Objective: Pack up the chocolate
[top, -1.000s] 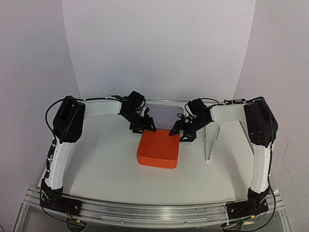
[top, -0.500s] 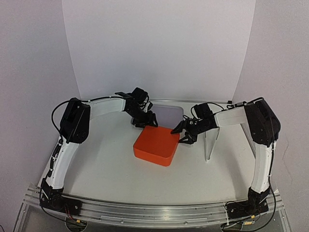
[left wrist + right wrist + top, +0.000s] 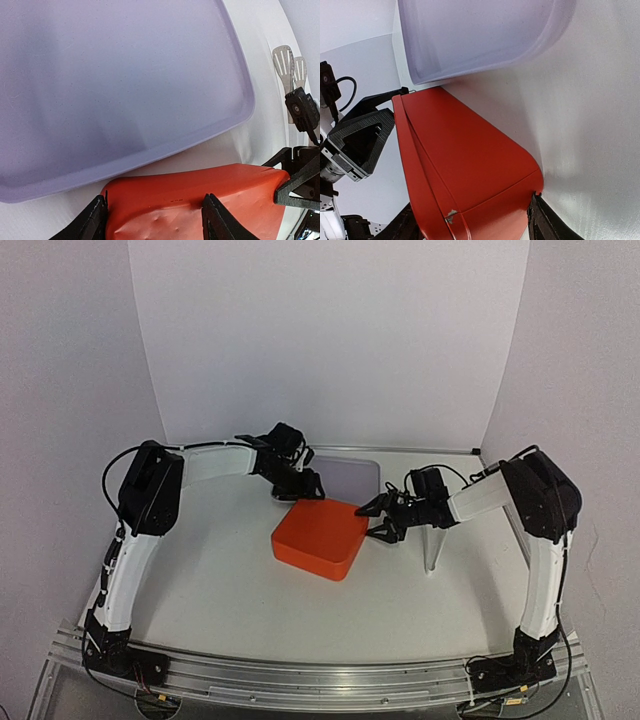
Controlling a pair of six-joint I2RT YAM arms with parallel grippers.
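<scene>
No chocolate shows in any view. A closed orange-red box (image 3: 318, 538) lies at an angle in the middle of the table. My left gripper (image 3: 300, 490) is at its far left corner; in the left wrist view the box (image 3: 190, 200) fills the gap of that gripper (image 3: 155, 202), with the jaws pressed on it. My right gripper (image 3: 378, 518) is at the box's right corner. In the right wrist view the box (image 3: 460, 160) sits between the jaws of that gripper (image 3: 472, 220), with one finger (image 3: 540, 210) against its corner.
A pale lilac tray (image 3: 350, 475) lies flat just behind the box, also seen as the tray (image 3: 125, 75) and the tray (image 3: 470, 35) from the wrists. A thin pale pair of tongs (image 3: 435, 538) stands right of the box. White walls close off the back and sides.
Both grippers have closed in on the box. The box has turned and slid a little to the left and back; the right arm has stretched lower toward it.
</scene>
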